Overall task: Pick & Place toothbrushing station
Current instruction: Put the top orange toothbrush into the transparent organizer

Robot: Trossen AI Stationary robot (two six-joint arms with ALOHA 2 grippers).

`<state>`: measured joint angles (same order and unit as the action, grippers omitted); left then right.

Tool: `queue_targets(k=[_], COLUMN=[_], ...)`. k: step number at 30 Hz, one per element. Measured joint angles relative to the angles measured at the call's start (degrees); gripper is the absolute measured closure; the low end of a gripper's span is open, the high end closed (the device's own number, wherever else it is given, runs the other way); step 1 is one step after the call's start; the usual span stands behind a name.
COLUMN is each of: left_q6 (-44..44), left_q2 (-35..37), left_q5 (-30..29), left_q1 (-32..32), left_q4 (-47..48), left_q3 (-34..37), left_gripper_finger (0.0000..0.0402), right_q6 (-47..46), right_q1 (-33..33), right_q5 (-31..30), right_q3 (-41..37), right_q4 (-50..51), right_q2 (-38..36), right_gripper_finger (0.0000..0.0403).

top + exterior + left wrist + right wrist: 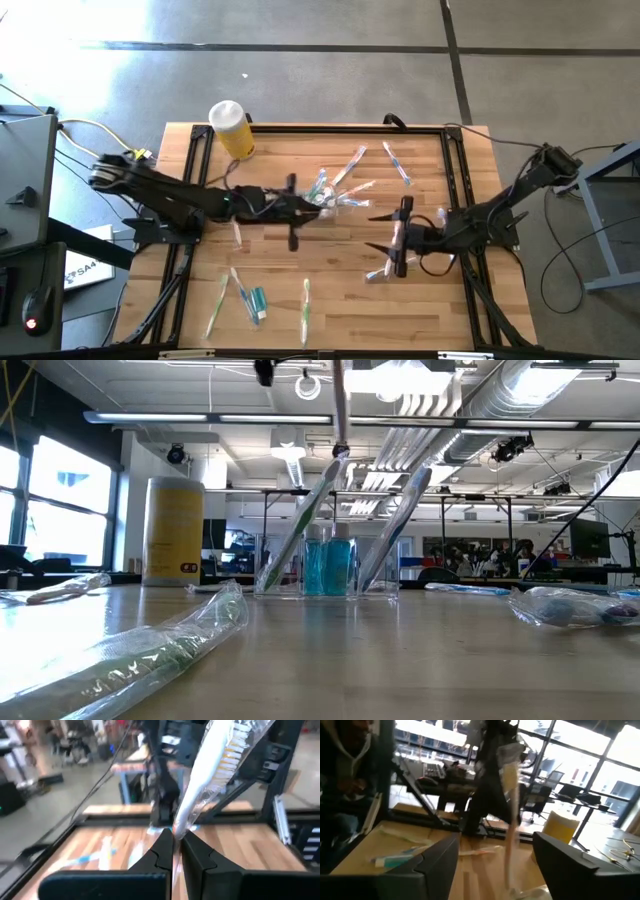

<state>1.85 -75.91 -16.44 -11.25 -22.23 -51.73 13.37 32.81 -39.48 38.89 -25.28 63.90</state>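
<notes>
On the table [330, 300], clear container [327, 568] holds toothbrushes [298, 525] upright.

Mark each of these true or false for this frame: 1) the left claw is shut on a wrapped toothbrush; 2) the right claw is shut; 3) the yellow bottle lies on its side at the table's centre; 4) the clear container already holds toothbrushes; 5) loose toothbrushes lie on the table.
1) True. The left claw is pinched on a wrapped toothbrush.
2) False. The right claw stands open, its fingers wide apart.
3) False. The yellow bottle stands upright near the table's far left corner.
4) True. The clear container has toothbrushes leaning in it, plus teal-ended tubes.
5) True. Several loose toothbrushes lie on the table, some near its front edge.
</notes>
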Motion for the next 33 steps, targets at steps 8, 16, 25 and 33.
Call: queue_targets(k=[8, 16, 25, 33], left_q6=[-3.51, -12.80, -14.10, -14.20], left_q2=[15.72, 14.01, 4.35, -5.76], left_q5=[-4.36, 4.34, 6.05, 5.49], left_q1=[6.73, 14.04, 14.64, 14.76], left_q4=[3.46, -18.48, -22.48, -32.88], left_q3=[12.47, 29.23, 30.38, 30.36], left_gripper_finger=[0.0394, 0.0394, 0.0394, 0.0394], right_q6=[-2.26, -3.46, -7.29, -9.10], right_q1=[0.57, -1.90, -6.30, -8.53], right_q5=[0.05, 1.10, 5.38, 12.99], right_q3=[-0.05, -0.06, -0.06, -0.06], right_q4=[4.57, 5.05, 5.87, 6.23], right_q2=[0.26, 0.26, 0.26, 0.26], right_gripper_finger=[0.0151, 0.0152, 0.0152, 0.0152])
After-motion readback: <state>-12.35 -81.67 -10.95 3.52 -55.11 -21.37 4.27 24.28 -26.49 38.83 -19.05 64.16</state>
